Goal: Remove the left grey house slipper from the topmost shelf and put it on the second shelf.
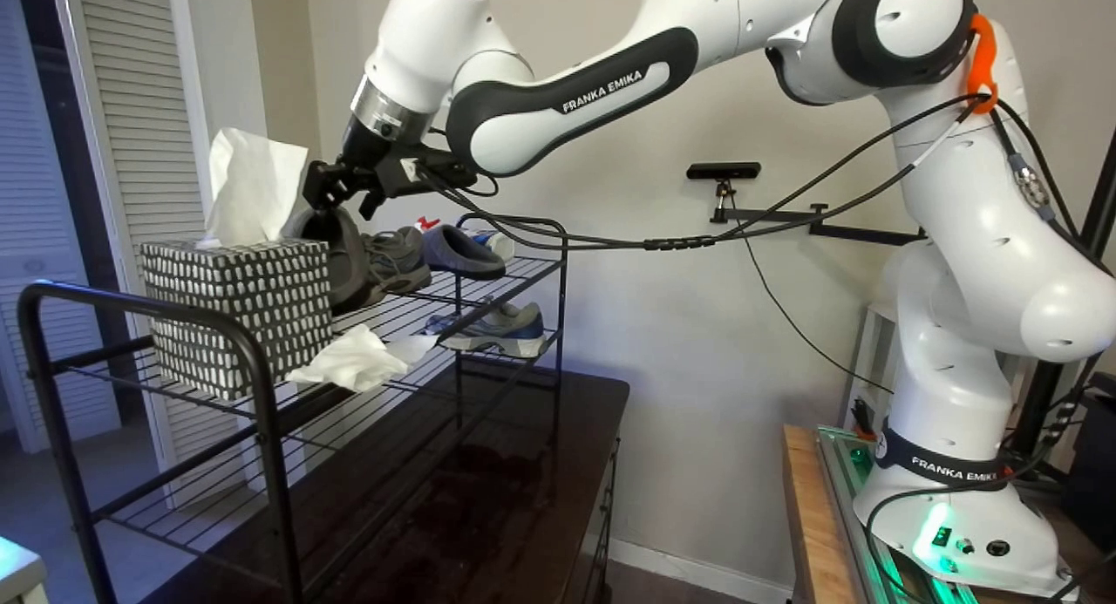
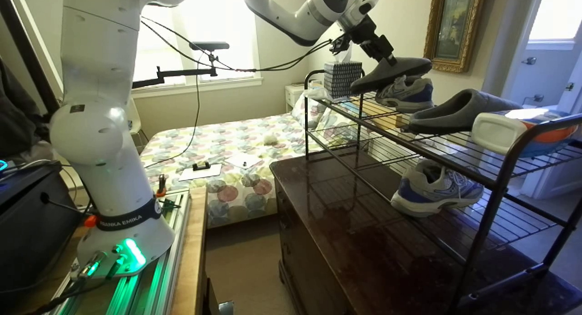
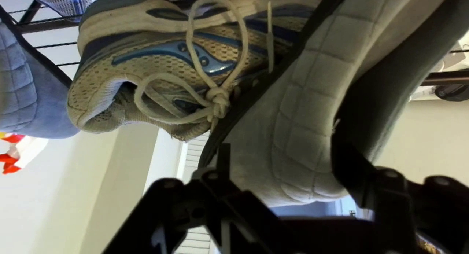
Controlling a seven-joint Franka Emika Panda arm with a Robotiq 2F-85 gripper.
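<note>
The left grey slipper [image 2: 402, 68] [image 1: 349, 260] is tilted, heel end raised, above the topmost shelf [image 2: 386, 131], between the tissue box and a sneaker. In an exterior view it shows partly behind the box. In the wrist view its pale quilted inside [image 3: 293, 111] fills the space between my fingers. My gripper [image 3: 284, 155] is closing on it near the heel; the fingers also show at its upper edge in both exterior views [image 1: 346, 208] [image 2: 391, 59]. The contact is dark. The other grey slipper [image 2: 464, 110] lies flat on the topmost shelf. The second shelf [image 2: 511, 220] is below.
A tissue box [image 1: 235, 312] and crumpled tissue [image 1: 356, 360] are on the top shelf. A sneaker [image 2: 407, 95] stands close beside the tilted slipper. A blue, orange and white package [image 2: 504, 131] is at the far end. Another sneaker [image 2: 434, 190] sits on the second shelf. The rack stands on a dark dresser [image 2: 327, 206].
</note>
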